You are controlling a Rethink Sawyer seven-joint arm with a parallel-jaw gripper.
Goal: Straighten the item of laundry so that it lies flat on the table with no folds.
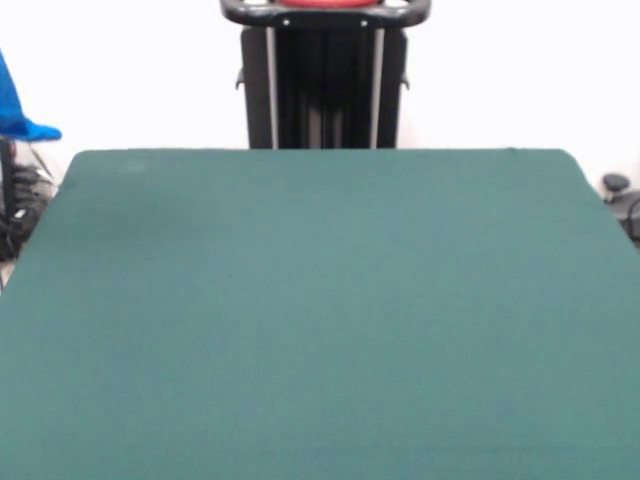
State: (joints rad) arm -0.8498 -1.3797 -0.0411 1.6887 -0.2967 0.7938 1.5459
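Note:
The dark green table [320, 320] fills most of the front view, and no cloth lies on the part that shows. A piece of bright blue cloth [18, 112] hangs at the far left edge of the picture, off the table and above its far left corner. No print or lettering shows on it, so I cannot tell whether it is the T-shirt. The gripper is out of view. Only the robot's black pedestal [325, 90] and a sliver of its red base [325, 4] show at the top.
Dark cables and gear [20, 205] sit on the floor beside the table's far left corner. A small dark object [618, 185] sits beyond the far right corner. A white wall is behind the pedestal.

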